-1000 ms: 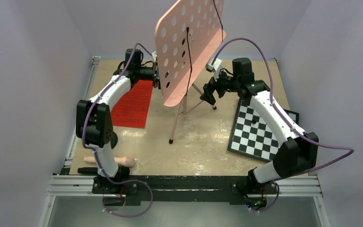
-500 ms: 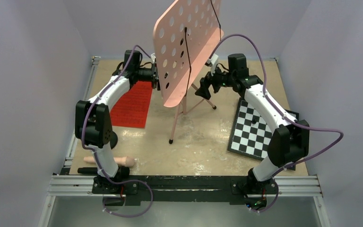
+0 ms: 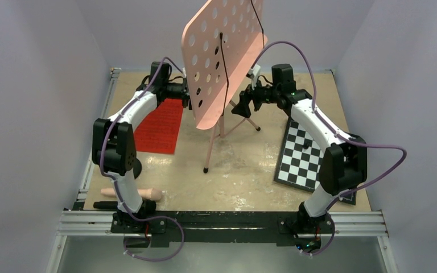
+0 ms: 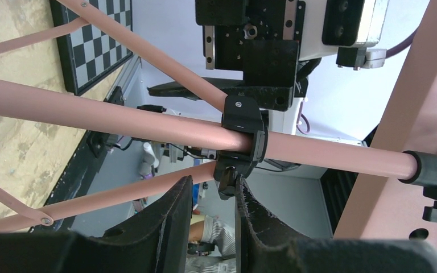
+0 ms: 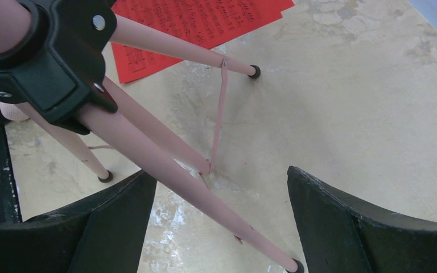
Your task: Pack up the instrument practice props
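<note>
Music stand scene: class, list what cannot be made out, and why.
- Top view: the desk of the music stand hides the tips of the left gripper; any grip is unclear.
- Top view: frame edge cuts off the desk's top.
- Print on the red pages: too small to read.
- Top view: the left arm covers part of the pink rod.

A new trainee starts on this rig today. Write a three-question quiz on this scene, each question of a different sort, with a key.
1. True or false: the right gripper stands open, a tripod leg of the pink music stand with hole-perforated desk between its jaws.
2. In the top view, what lies flat on the table left of the stand? A. red sheet-music pages B. blue towel C. steel bowl
3. Is the stand upright or folded?
Key: 1 true; 2 A; 3 upright.
</note>
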You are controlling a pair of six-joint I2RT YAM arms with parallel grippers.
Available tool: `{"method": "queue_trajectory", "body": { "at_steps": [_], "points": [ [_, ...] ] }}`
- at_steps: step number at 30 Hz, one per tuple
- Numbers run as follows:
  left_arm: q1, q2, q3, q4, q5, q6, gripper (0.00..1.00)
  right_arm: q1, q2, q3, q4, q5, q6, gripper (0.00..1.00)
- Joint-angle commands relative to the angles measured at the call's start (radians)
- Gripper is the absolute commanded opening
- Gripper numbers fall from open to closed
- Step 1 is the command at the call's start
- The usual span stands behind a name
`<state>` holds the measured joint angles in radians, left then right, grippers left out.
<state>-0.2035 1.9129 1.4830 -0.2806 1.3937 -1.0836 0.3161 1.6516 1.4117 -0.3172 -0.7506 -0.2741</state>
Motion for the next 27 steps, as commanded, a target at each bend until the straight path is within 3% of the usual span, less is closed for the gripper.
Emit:
{"method": "queue_trajectory", "body": {
  "at_steps": [1, 11, 16, 22, 25, 27],
  "points": [
    [-0.057, 0.194, -0.183, -0.302, -0.177, 0.230, 0.00, 0.006, 0.028, 0.043, 0.035, -0.049, 0.041, 0.87],
    [-0.078, 0.207, -0.196, -0.346, -0.193, 0.267, 0.00, 0.004, 0.056, 0.041, 0.059, -0.075, 0.079, 0.81],
    [-0.080, 0.212, -0.195, -0.343, -0.193, 0.272, 0.00, 0.002, 0.063, 0.042, 0.071, -0.088, 0.097, 0.70],
    [-0.074, 0.177, -0.122, -0.245, -0.163, 0.321, 0.01, -0.002, 0.070, 0.057, 0.059, -0.127, 0.093, 0.47],
    [-0.057, 0.123, -0.049, -0.233, -0.164, 0.387, 0.23, -0.005, 0.072, 0.069, 0.022, -0.151, 0.075, 0.26],
    [-0.035, 0.075, -0.027, -0.238, -0.191, 0.441, 0.32, -0.005, 0.072, 0.079, -0.004, -0.163, 0.057, 0.13]
  ]
}}
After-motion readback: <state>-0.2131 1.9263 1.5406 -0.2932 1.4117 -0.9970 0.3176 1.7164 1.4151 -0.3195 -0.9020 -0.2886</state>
